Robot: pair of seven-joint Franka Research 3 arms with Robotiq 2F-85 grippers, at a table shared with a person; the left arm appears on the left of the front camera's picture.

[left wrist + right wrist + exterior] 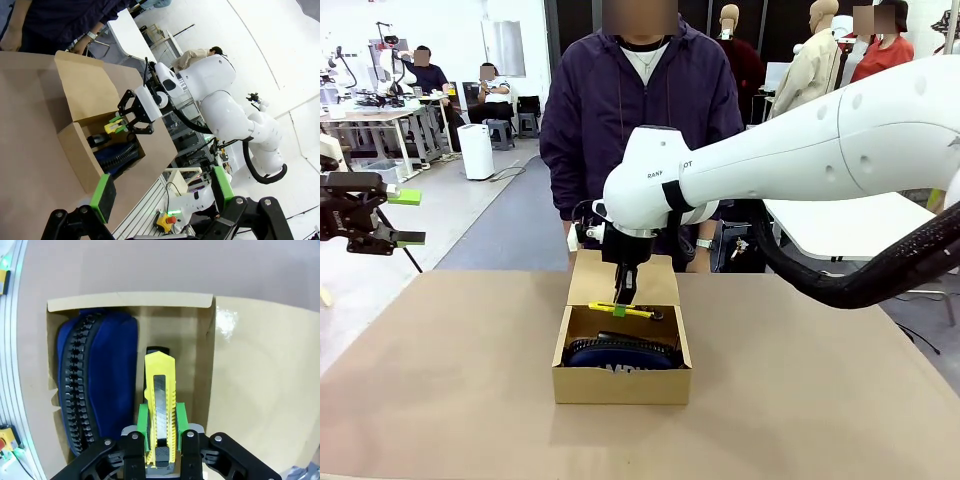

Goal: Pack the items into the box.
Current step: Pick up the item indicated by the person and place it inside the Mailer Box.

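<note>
Right gripper [161,424] clamped on utility knife [160,377] over box [130,300]; left gripper [161,193] spread wide.

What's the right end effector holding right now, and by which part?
The right end effector grips the utility knife near its middle.

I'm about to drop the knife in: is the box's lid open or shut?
Open. The box has its flap standing up at the far side, and the pouch shows inside from above.

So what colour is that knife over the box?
Utility knife: yellow, dark middle strip; best in right wrist view.
</note>
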